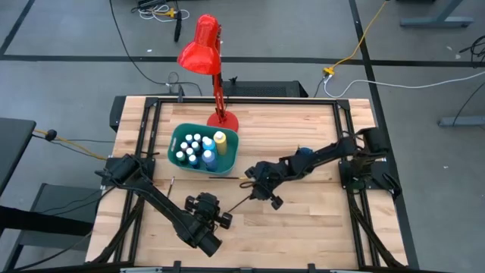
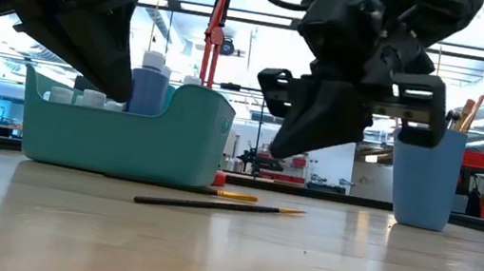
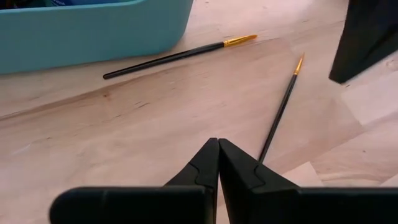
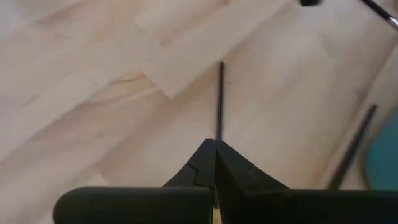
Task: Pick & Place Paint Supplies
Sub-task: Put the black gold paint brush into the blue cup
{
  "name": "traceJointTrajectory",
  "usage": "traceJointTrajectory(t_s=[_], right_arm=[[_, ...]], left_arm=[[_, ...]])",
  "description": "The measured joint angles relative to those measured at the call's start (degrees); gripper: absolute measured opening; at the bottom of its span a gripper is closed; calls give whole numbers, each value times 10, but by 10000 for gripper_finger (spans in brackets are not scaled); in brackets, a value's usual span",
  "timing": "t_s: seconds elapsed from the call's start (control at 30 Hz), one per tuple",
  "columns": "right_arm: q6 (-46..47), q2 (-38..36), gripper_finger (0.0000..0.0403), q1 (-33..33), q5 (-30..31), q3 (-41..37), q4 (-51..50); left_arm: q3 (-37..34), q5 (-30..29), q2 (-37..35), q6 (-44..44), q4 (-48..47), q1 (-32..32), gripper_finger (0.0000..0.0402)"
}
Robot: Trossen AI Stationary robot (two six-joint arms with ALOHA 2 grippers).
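The left gripper (image 1: 221, 220) hovered closed and empty, near left. The paint bottles (image 1: 198, 149) already stood in the teal bin (image 1: 179, 139). The right gripper (image 1: 267, 199) hovered closed and empty above one brush (image 4: 219, 99); another brush (image 3: 180, 55) lay beside the bin.

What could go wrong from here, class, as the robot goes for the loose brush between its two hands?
1. The left hand and the right hand are both shut close to the same brush, so they could collide.
2. The thin brush lies flat on the table; a hand may scrape the wood or nudge the brush away.
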Motion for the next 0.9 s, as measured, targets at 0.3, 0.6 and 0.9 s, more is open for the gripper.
traceJointTrajectory(t_s=[0.3,0.6,0.9], right_arm=[[16,38,50,4,-106,0,135],[18,131,140,2,-105,1,254],[65,237,173,-2,-135,1,446]], left_arm=[[0,0,0,5,12,0,18],[0,-1,0,16,21,0,18],[0,-13,0,44,45,0,18]])
